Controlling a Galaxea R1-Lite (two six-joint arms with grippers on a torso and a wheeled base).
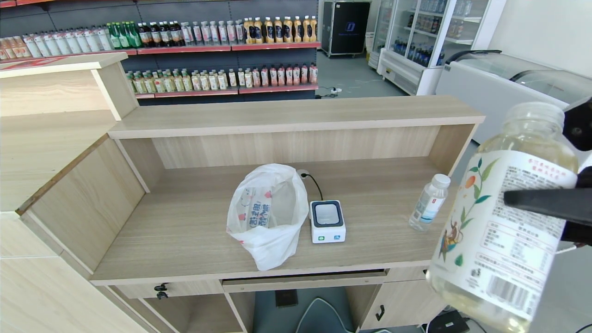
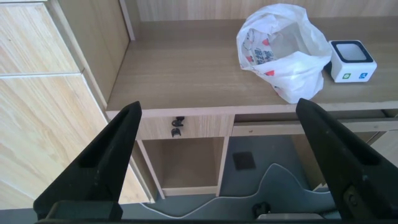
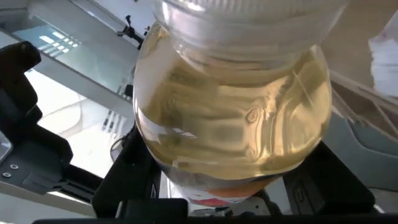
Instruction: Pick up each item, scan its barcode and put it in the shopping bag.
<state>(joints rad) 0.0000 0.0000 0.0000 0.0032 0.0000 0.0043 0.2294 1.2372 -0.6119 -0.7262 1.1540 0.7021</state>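
A large clear bottle of pale yellow tea point(image 1: 504, 222) with a white label hangs tilted, close to the head camera at the right, off the counter's right end. My right gripper point(image 1: 562, 180) is shut on the tea bottle point(image 3: 236, 112), with a black finger point(image 1: 536, 201) across the label. A white shopping bag point(image 1: 268, 212) stands open mid-counter. Just right of it sits the white barcode scanner point(image 1: 327, 221). A small water bottle point(image 1: 429, 202) stands upright further right. My left gripper point(image 2: 217, 155) is open, raised before the counter's front left, holding nothing.
The wooden counter point(image 1: 185, 231) has a raised ledge point(image 1: 296, 115) behind and side walls. A cable runs back from the scanner point(image 2: 352, 60). Another cable lies under the counter front. Drink shelves and fridges stand far behind.
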